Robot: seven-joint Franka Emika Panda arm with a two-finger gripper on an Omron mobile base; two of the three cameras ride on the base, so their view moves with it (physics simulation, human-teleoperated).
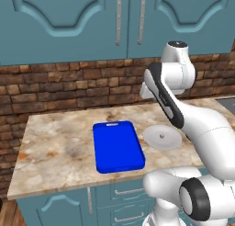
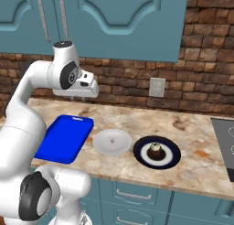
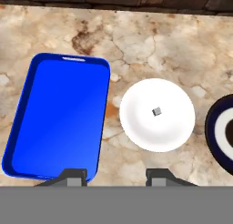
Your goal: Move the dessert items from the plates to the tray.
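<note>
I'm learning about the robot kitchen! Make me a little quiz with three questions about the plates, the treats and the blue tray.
1. True or false: the blue tray already holds a dessert.
2. Which plate carries the brown cupcake? A) light grey plate B) navy plate C) neither
3. Fill in: the tiny pale morsel sits at the ____ of the light grey plate.

Key: 1. False, the tray is bare. 2. B. 3. Middle. The gripper hangs above the counter, its fingers apart and holding nothing.
</note>
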